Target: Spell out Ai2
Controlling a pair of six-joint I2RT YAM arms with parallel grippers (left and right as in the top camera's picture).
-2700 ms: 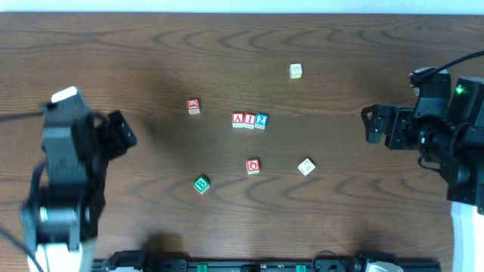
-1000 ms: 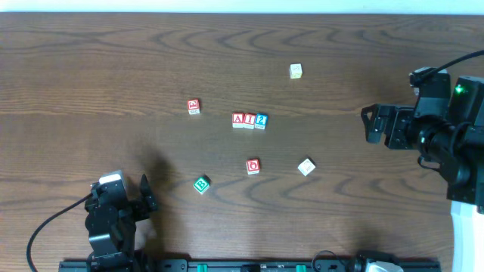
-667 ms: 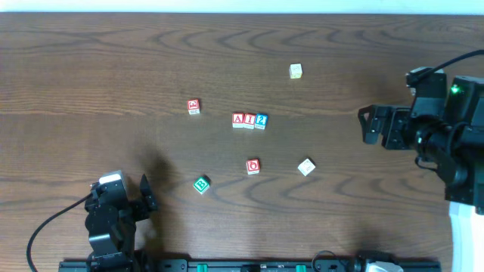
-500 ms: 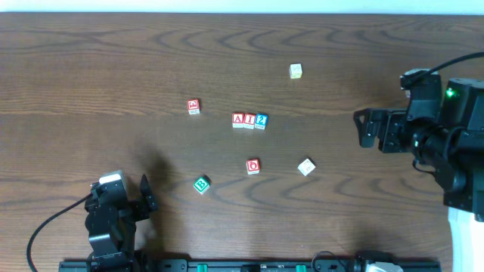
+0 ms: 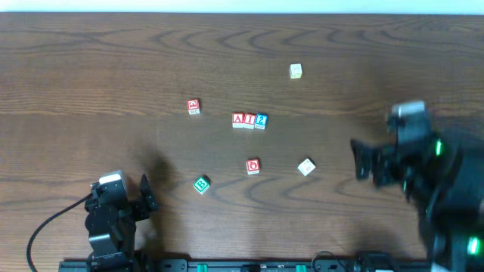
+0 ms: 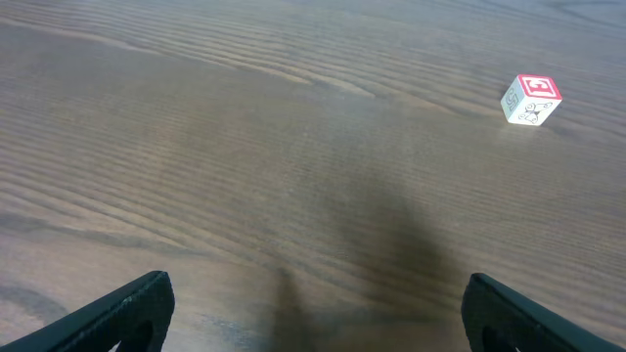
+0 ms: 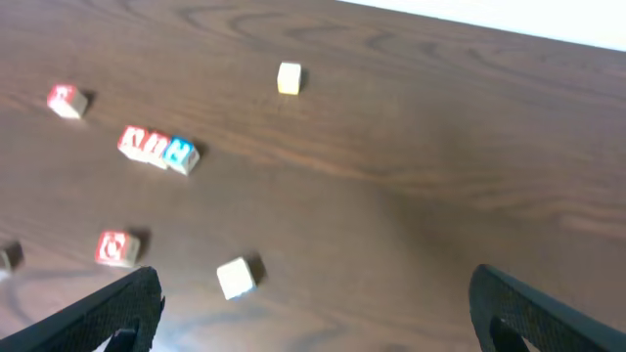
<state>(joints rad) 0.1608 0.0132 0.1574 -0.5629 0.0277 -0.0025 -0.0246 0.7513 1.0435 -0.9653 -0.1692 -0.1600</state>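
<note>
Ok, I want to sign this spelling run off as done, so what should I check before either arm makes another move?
1. The order reads A cube, I cube, 2 cube, left to right in the overhead view: ok.
2. The three sit side by side in one row, no gap visible: ok.
3. The red O cube and green B cube lie apart from the row: ok.
4. The left pincer is open, empty and away from the row: ok.
5. The right pincer is open and empty: ok.
6. The right arm is at rest: no, it is blurred in the overhead view.
</note>
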